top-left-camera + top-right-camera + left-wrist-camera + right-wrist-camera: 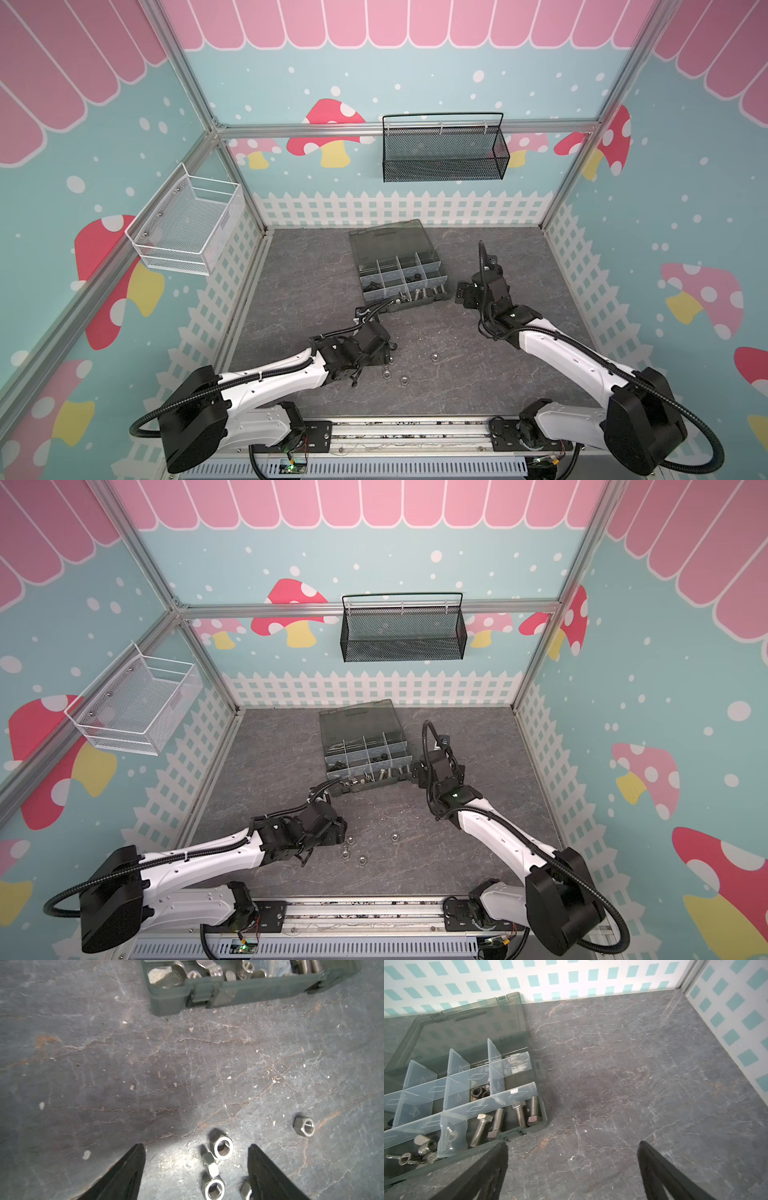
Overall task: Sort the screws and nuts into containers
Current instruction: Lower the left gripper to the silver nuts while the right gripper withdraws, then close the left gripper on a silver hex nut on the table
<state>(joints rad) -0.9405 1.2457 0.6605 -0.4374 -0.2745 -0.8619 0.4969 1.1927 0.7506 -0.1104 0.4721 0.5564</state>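
Several silver hex nuts (223,1148) lie loose on the grey floor, near the front in both top views (434,356) (394,836). My left gripper (197,1147) hangs low over them, open, with three nuts between its fingers (133,1167) and one beside the far finger. Nothing is gripped. The smoky-grey organiser box (415,305) (365,787) stands open, its containers (471,1109) holding silver hex-head screws (498,1122), black nuts (479,1092) and wing nuts (425,1145). My right gripper (572,1144) (462,293) is open and empty beside the box's front right corner.
The box lid (386,239) lies folded back toward the rear wall. A black mesh basket (442,149) hangs on the back wall and a white wire basket (187,226) on the left wall. One nut (304,1126) lies apart from the cluster.
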